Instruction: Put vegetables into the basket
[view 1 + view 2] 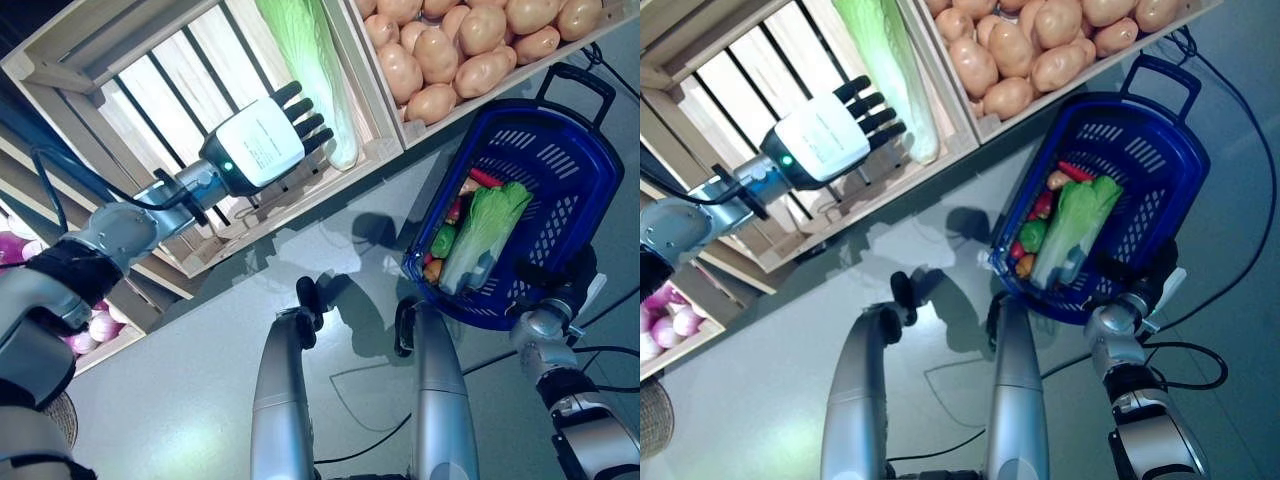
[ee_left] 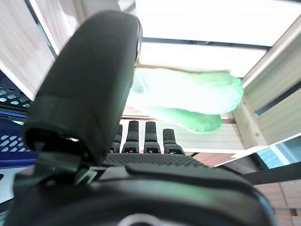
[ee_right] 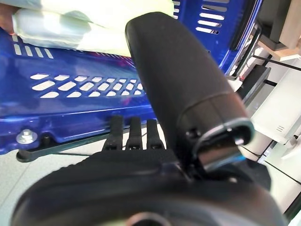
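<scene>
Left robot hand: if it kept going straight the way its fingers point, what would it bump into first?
Probably the long pale green napa cabbage lying in the slatted wooden crate. The left robot hand is open with its fingertips aimed at the cabbage; how close it is cannot be told.

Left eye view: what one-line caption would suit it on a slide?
Open left hand reaches toward a cabbage in a wooden crate, while the right hand is open beside a blue basket of vegetables.
</scene>
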